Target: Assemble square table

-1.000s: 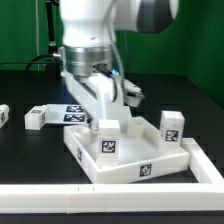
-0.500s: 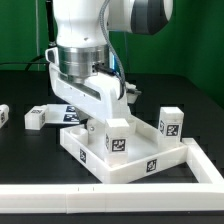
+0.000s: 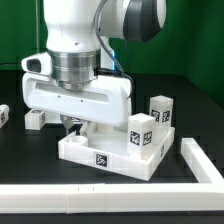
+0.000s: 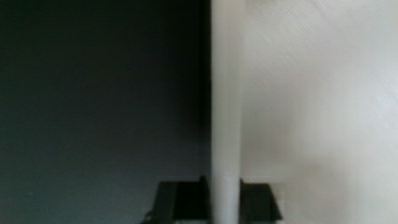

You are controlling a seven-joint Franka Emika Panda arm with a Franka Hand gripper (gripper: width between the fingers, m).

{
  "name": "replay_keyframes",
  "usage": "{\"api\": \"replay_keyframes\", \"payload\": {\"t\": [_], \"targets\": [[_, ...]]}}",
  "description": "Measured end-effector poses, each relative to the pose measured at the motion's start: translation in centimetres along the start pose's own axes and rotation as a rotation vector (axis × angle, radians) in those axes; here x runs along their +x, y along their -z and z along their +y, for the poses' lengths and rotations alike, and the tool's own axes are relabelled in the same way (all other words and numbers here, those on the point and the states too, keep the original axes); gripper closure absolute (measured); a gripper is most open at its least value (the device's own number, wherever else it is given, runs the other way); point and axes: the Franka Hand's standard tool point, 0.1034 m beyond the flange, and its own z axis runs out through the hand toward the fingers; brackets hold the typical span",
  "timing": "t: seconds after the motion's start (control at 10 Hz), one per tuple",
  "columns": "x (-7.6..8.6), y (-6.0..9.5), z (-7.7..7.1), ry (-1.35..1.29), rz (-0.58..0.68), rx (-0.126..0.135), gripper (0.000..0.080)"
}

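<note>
The white square tabletop (image 3: 105, 152) lies on the black table at the middle of the exterior view. Two white tagged legs (image 3: 142, 132) (image 3: 160, 110) stand upright at its corners on the exterior view's right. My gripper (image 3: 77, 127) reaches down onto the tabletop's left rim, its fingers mostly hidden under the wide white hand. In the wrist view the gripper (image 4: 221, 202) is shut on the tabletop's thin upright rim (image 4: 224, 90), one dark finger (image 4: 180, 203) on each side of it. The tabletop's white face (image 4: 320, 110) fills one side of that view.
A loose white leg (image 3: 35, 118) lies on the table at the exterior view's left, and another one (image 3: 3, 113) shows at the left edge. The long white border bar (image 3: 90, 196) runs along the front and turns back at the right (image 3: 201, 164).
The hand has twisted about its axis and the tabletop has turned with it. Both upright legs swung toward the exterior view's back, the nearer one also to the right. The jaws stayed shut on the rim.
</note>
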Motion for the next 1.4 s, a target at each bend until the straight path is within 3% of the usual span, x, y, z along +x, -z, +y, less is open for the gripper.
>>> {"api": "replay_keyframes", "payload": {"t": [0.5, 0.6, 0.8, 1.2, 1.4], "targets": [[0.1, 0.0, 0.1, 0.278, 0.0, -0.007, 0.0736], [1.0, 0.0, -0.2, 0.474, 0.006, -0.032, 0.0736], [3.0, 0.2, -1.1, 0.719, 0.021, -0.054, 0.0736], [3.0, 0.2, -0.7, 0.938, 0.012, -0.074, 0.0736], [4.1, 0.3, -3.9, 1.077, 0.026, -0.099, 0.0736]]}}
